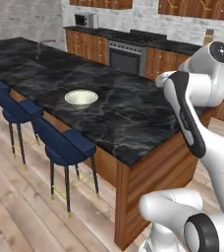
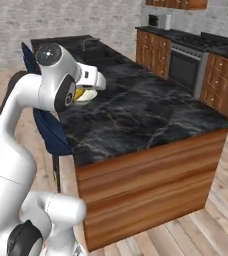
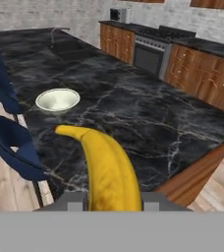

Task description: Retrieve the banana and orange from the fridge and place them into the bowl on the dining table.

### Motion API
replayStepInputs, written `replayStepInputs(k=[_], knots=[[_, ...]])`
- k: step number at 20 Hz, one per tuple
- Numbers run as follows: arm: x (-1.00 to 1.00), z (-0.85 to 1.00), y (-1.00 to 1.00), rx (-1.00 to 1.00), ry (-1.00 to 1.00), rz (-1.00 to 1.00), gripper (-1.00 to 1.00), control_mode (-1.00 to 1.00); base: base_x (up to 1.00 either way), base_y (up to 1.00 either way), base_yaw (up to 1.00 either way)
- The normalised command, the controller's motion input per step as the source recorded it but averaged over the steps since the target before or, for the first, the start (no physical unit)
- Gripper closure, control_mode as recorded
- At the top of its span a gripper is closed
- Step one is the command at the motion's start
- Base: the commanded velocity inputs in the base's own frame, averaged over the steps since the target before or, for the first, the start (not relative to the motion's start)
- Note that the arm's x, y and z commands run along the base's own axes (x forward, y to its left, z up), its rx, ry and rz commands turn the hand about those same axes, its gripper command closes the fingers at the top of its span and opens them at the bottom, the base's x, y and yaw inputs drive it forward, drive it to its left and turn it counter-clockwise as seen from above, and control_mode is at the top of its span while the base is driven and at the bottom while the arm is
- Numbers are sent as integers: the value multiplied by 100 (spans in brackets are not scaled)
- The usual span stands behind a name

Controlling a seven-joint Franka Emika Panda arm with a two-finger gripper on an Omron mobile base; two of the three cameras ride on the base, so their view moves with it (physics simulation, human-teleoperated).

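Observation:
My gripper (image 3: 112,201) is shut on the banana (image 3: 106,167), a long yellow fruit with a dark tip that points out over the dining table (image 3: 148,118). The cream-white bowl (image 3: 58,100) sits on the black marble top ahead of the banana tip, some way off, and looks empty. In the left base view the bowl (image 1: 81,98) lies near the stool side of the dining table (image 1: 133,123). In the right base view a bit of the banana (image 2: 79,93) shows behind my arm, next to the bowl (image 2: 87,96). The orange and the fridge are out of view.
Blue stools (image 1: 65,145) line the table's near side. An oven (image 1: 126,54), a microwave (image 1: 84,19), a knife block (image 1: 208,37) and wooden cabinets (image 1: 89,45) stand along the back wall. A faucet (image 1: 42,44) rises at the table's far end.

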Motion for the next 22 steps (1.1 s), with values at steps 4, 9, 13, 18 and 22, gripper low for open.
replayStepInputs(k=[4, 9, 13, 18, 22], knots=[[0, 0, 0, 0, 0, 0, 100, 100, 28, 100, -53], [0, 0, 0, 0, 0, 0, 100, 100, 28, 100, -49], [0, 0, 0, 0, 0, 0, 100, 100, 14, 100, -46], [0, 0, 0, 0, 0, 0, 100, 100, 11, 100, -44], [0, 0, 0, 0, 0, 0, 100, 100, 22, 100, -42]])
